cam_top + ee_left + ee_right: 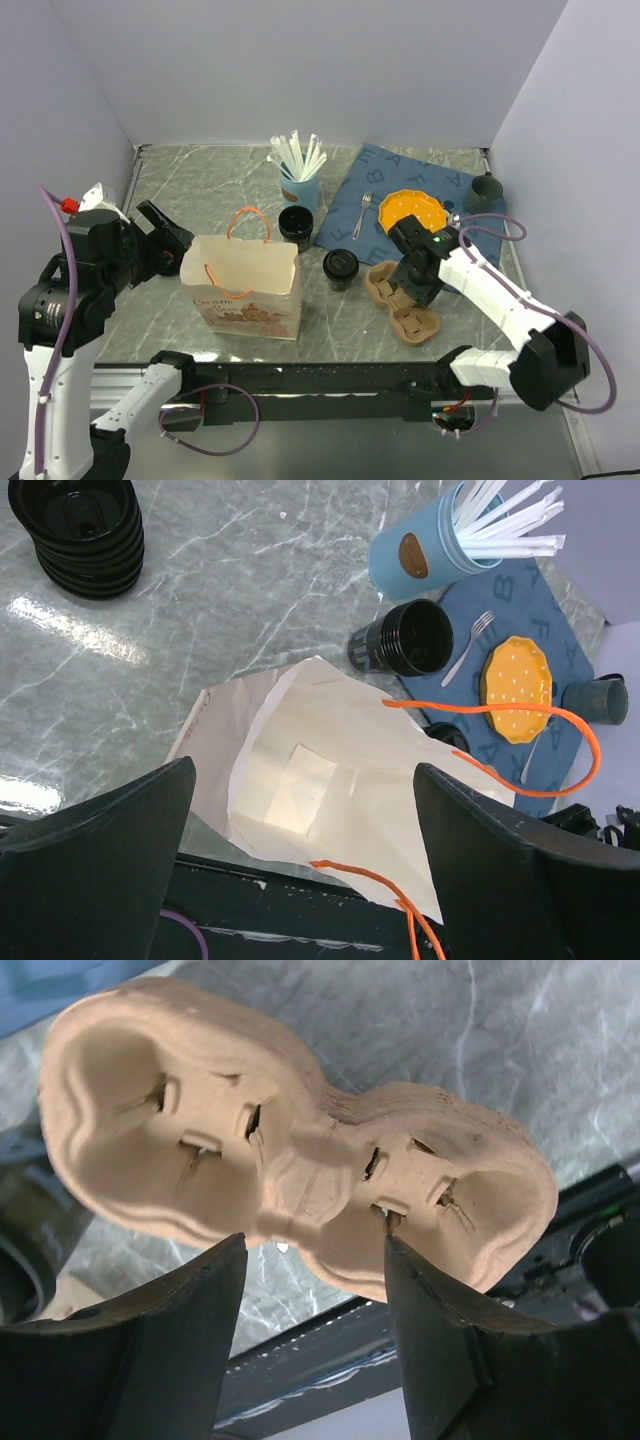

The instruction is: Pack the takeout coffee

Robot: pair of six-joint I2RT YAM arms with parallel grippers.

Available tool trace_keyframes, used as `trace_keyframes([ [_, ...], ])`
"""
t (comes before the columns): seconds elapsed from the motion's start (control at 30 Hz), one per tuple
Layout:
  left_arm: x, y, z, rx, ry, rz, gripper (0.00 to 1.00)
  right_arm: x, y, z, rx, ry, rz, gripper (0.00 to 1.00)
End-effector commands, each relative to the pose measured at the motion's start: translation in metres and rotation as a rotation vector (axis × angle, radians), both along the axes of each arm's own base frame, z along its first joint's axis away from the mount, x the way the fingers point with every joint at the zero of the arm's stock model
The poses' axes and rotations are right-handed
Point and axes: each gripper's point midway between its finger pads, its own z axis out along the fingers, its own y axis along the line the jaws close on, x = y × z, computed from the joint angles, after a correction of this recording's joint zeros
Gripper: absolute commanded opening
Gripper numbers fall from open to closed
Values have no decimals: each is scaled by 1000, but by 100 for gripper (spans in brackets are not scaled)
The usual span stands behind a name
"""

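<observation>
One small black cup (pixel 340 268), closed with a black plastic lid, is the takeout coffee. It stands upright on the table (pixel 200 180), between the paper bag (pixel 245 290) on its left and the cardboard cup carrier (pixel 405 318) on its right, near both and outside the bag. Its lid is round with a raised rim, and the wall below it is dark and plain.

The left gripper (pixel 305 770) hangs to the left of the bag with its jaws spread wide and nothing between them. The right gripper (pixel 315 1240) has its jaws part open above the narrow waist of the cup carrier, one finger on each side.

A second black cup (pixel 296 225), without a lid, stands behind the bag beside a light-blue cup (pixel 300 188) full of wrapped straws. A stack of black lids (pixel 78 528) sits on the table off to the bag's far left side. A blue cloth (pixel 430 180) printed with letters lies at the back right, with an orange plate (pixel 412 210) and a fork (pixel 362 213) on it, and a grey-green mug (pixel 484 192) stands at its far corner.

The table top is grey-green stone pattern with pale veins. Plain pale walls close it in on the left, back and right, and a black rail (pixel 330 378) runs along the near edge.
</observation>
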Motion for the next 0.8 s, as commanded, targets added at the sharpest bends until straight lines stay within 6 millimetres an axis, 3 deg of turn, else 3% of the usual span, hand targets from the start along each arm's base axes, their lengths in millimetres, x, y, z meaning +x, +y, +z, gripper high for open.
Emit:
trace_keyframes([
  [0.0, -2, 3, 12, 29, -44, -12, 97, 11, -6, 7, -52, 6, -135, 67],
  [0.17, -3, 5, 8, 42, -38, -8, 97, 17, -5, 0, -46, -19, -156, 67],
  [0.77, 1, 7, 4, 66, -16, -13, 97, 7, -7, -25, -85, 73, -257, 68],
])
